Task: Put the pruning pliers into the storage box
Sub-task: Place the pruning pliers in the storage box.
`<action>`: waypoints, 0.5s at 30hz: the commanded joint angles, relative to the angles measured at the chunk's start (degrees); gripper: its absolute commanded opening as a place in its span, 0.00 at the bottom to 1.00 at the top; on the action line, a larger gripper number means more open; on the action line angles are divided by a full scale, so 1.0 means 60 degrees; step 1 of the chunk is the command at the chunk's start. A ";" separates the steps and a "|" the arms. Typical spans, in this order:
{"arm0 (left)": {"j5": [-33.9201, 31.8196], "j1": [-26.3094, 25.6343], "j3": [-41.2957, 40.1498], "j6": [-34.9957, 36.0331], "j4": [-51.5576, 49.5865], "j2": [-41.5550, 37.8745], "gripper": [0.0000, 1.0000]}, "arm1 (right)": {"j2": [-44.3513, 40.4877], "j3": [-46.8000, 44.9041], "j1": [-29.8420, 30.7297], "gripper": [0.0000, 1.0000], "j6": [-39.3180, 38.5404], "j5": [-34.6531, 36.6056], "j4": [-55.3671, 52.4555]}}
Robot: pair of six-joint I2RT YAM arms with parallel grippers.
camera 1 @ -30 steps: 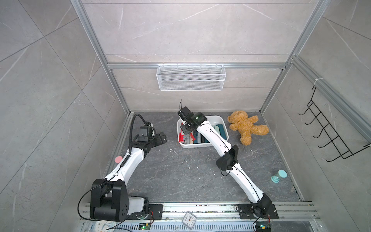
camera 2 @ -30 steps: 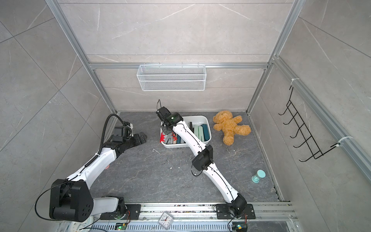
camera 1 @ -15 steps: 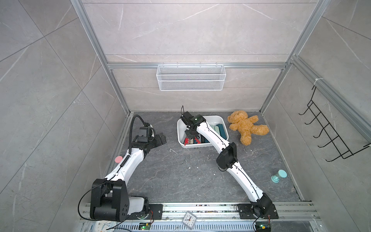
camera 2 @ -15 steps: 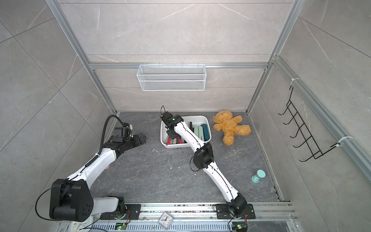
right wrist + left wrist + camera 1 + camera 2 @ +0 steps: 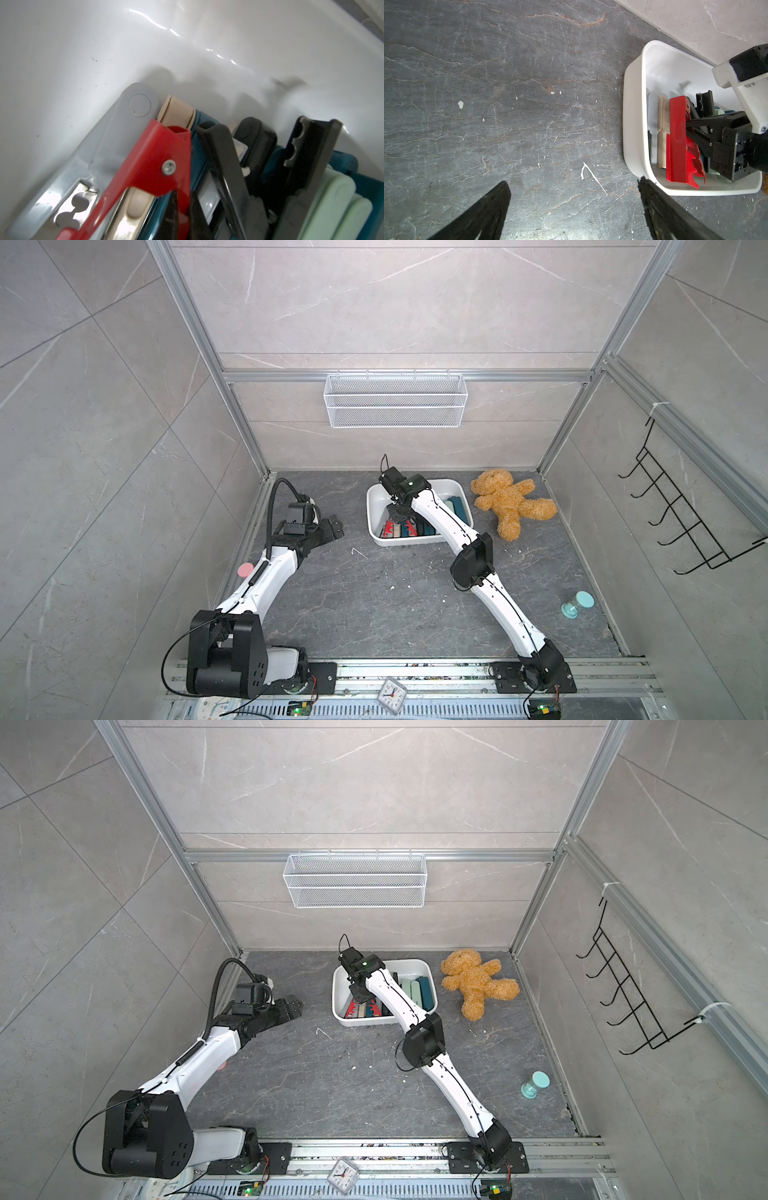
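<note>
Settling the red pair (image 5: 677, 141) looks like the step in hand. The left gripper (image 5: 332, 527) is best parked left of the box (image 5: 633, 124), while the right gripper (image 5: 689, 124) presses lightly, then rises straight up so the teeth don't snag. The left jaws stand wide apart over bare bench, well apart from the pliers (image 5: 255, 145), which lie packed in the box near the bench's back edge. The right jaws, together, touch the red pair; whether they pinch it, I cannot tell.

I see the storage box (image 5: 633, 124) as glossy plastic — the red pruning pliers (image 5: 677, 137) look smooth painted metal, the floor (image 5: 508, 104) rough veined stone, the teddy bear (image 5: 509, 499) plush.
</note>
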 commanded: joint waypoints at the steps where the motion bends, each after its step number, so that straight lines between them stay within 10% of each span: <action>1: 0.0037 0.0058 -0.0034 -0.0097 0.0201 -0.0133 1.00 | -0.0230 0.0126 0.0039 0.11 0.0227 -0.0237 0.0102; 15: -0.0312 0.0102 -0.0171 -0.0126 0.0222 -0.0317 1.00 | -0.1013 0.1208 0.0044 0.50 0.0139 -0.0626 -0.0850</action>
